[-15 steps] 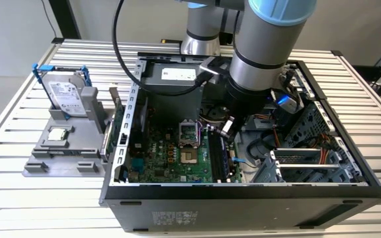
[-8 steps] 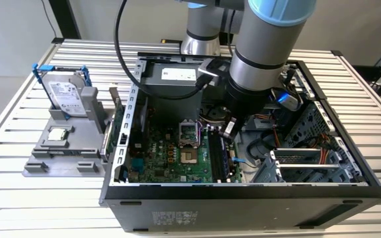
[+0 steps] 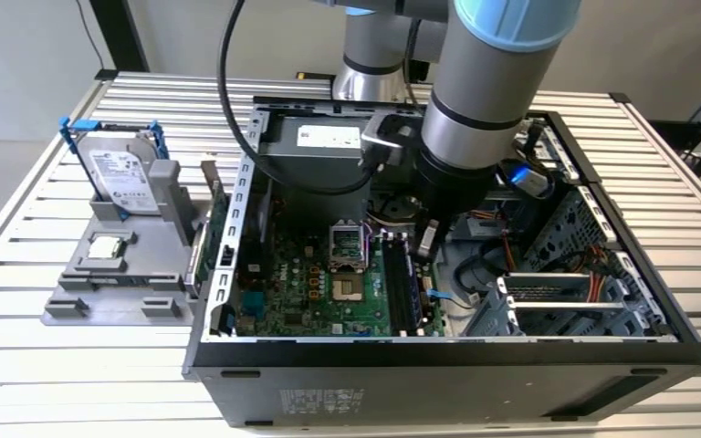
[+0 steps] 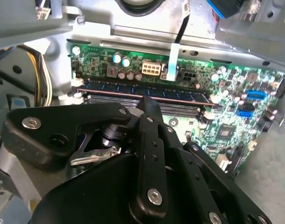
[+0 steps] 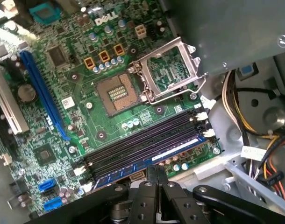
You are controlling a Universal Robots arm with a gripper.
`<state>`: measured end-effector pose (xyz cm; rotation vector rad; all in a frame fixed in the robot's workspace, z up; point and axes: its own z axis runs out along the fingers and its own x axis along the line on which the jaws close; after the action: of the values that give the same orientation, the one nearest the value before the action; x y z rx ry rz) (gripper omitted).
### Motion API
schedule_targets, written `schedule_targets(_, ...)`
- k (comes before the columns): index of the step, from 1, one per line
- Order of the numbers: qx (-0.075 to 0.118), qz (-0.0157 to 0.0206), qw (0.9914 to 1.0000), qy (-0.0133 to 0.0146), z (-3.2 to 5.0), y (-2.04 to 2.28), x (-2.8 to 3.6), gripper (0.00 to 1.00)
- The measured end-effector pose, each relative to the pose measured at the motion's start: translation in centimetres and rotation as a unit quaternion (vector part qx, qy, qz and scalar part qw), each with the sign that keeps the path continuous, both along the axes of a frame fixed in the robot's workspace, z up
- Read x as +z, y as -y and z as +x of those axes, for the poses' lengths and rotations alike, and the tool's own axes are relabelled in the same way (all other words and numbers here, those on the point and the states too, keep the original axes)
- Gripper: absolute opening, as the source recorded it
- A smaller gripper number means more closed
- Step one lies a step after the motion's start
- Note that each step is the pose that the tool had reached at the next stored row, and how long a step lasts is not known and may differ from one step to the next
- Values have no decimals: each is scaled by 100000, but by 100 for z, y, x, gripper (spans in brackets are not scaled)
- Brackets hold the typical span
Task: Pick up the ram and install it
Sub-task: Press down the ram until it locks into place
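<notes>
The ram (image 4: 133, 92), a long thin board with black chips, stands on edge in the outermost of the black memory slots (image 5: 142, 147) on the green motherboard (image 5: 110, 60). It also shows as a bluish strip, the ram (image 5: 133, 167), in the first wrist view. My gripper (image 3: 427, 239) reaches down inside the open computer case (image 3: 448, 351), over those slots. Its black fingers are shut together, and the gripper (image 4: 148, 103) sits above the middle of the ram's top edge. I cannot tell whether the tips touch or press on the board.
An open processor socket (image 5: 117, 93) lies beside the slots. Yellow and orange cables (image 5: 245, 116) and a metal drive cage (image 3: 558, 292) crowd the case's side. Outside the case, on the exterior view's left, a grey stand (image 3: 120, 283) holds a hard drive in a blue frame (image 3: 120, 169) and a square chip (image 3: 107, 246).
</notes>
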<state>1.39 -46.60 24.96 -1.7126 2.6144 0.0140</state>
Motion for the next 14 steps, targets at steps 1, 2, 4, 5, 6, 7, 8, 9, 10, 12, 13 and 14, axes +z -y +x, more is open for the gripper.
schedule_targets(1, 853, -6, 99996, 20, 0, 0, -2, 0)
schedule_targets(2, 1721, 2, 99985, 34, 0, 0, -4, 0)
schedule_targets(4, 3388, 12, 99943, 46, 0, -1, -10, 0)
schedule_targets(5, 4263, 14, 99909, 48, 0, -2, -12, 0)
schedule_targets(6, 5162, 10, 99867, 50, -1, -2, -15, 0)
schedule_targets(7, 6062, 7, 99816, 55, -1, -2, -18, 0)
schedule_targets(8, 6957, 11, 99758, 61, -1, -2, -21, 0)
schedule_targets(9, 7860, 15, 99691, 62, 0, -2, -25, 0)
schedule_targets(10, 8760, 12, 99616, 62, 0, -2, -27, 0)
schedule_targets(12, 10607, 22, 99436, 67, 0, -2, -37, 0)
schedule_targets(13, 11520, 17, 99334, 64, 0, -2, -44, 0)
schedule_targets(14, 12389, 15, 99230, 62, 0, -2, -52, 0)
